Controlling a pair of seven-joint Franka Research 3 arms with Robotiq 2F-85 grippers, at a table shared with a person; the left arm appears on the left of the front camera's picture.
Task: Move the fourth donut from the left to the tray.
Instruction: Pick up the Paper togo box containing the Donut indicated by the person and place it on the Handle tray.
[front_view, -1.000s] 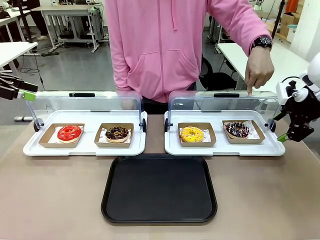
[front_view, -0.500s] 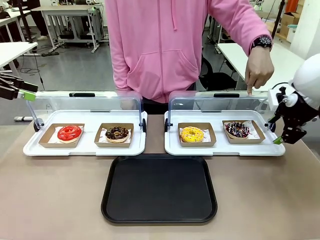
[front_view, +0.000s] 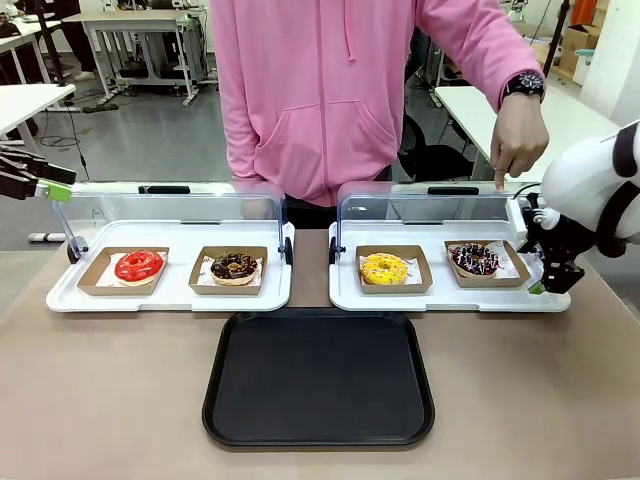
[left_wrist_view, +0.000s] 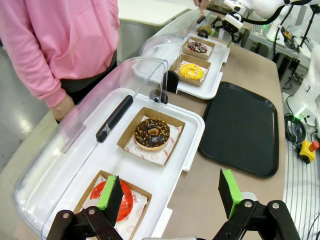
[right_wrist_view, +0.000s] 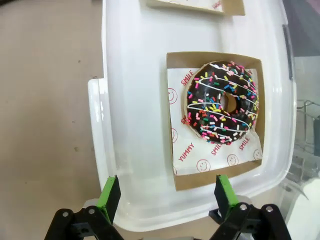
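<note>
The right gripper (right_wrist_view: 165, 195), fingers spread apart, is held above the white tray's (right_wrist_view: 135, 125) right rim, beside the fourth donut (right_wrist_view: 223, 102). Its cardboard holder (right_wrist_view: 176, 125) is laid long axis left–right. The black tray (front_view: 318, 380) is set nearer and leftward.

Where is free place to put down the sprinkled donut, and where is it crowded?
The black tray is wholly bare, in front of both white trays. Bare tabletop flanks it. Crowded: the right white tray, around its right end: sprinkled donut, right pincer, person's hand.
</note>
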